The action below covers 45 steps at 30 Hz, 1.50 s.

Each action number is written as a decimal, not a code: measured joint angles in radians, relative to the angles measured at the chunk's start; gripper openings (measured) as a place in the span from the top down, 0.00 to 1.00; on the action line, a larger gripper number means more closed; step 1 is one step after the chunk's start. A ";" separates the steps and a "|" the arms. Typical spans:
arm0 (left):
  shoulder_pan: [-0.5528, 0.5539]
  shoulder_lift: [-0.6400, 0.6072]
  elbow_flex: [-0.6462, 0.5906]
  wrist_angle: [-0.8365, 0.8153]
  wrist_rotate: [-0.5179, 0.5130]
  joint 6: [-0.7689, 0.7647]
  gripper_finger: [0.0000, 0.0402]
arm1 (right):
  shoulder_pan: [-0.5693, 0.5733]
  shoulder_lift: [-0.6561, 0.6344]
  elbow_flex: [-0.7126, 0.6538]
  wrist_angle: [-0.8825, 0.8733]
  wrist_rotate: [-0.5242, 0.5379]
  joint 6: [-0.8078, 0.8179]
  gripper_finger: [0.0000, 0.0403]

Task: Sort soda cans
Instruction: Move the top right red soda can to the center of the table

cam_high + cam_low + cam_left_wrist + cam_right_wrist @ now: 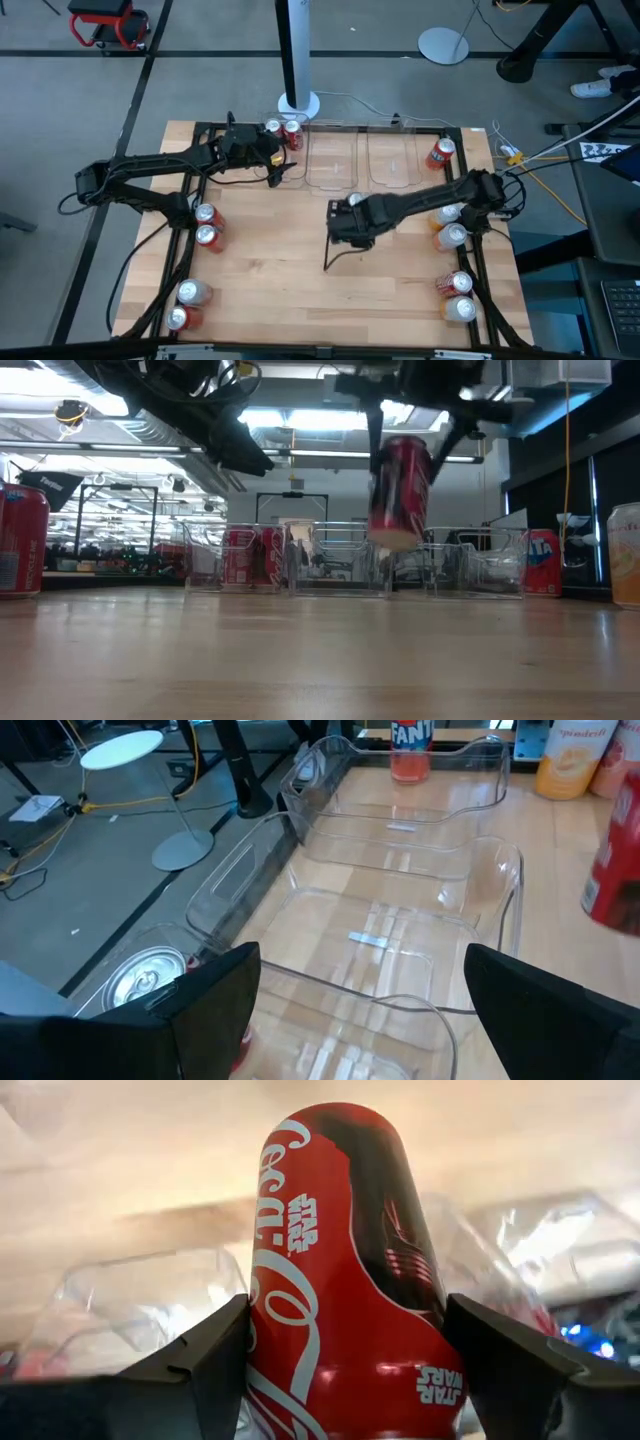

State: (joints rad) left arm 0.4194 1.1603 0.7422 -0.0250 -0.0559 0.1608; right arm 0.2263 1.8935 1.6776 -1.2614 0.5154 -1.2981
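My right gripper hangs over the middle of the table, shut on a red soda can with white script that also fills the right wrist view. My left gripper is open above the clear bins at the far edge, touching nothing. Two red cans stand in the far-left bin; one silver top shows beside my left finger. More cans stand on their bases along the left edge and the right edge. My right gripper pinches the red can between its two fingers, one on each side of the can's side wall, toward its upper end. The fingers come from above, pointing down. The can hangs below them, lifted clear of the table and slightly tilted.
Three clear plastic bins stand side by side along the far edge; the middle and right ones hold nothing that shows. An orange can stands by the far right corner. Pairs of cans sit at the near left and near right. A white pole base rises behind.
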 joint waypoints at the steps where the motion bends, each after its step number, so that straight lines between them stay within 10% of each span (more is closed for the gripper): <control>1: 0.000 0.000 0.000 0.000 0.000 0.000 0.16 | 0.004 0.000 -0.023 0.024 -0.006 -0.016 0.29; 22: -0.001 0.000 0.000 0.007 0.000 0.005 0.16 | 0.002 0.000 -0.257 0.388 -0.012 -0.244 0.20; 45: -0.001 0.000 0.000 0.005 0.000 0.004 0.16 | 0.003 0.000 -0.113 0.282 0.016 -0.221 0.14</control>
State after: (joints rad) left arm 0.4187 1.1603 0.7422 -0.0202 -0.0555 0.1646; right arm 0.2298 1.8935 1.5643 -0.9795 0.5312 -1.5188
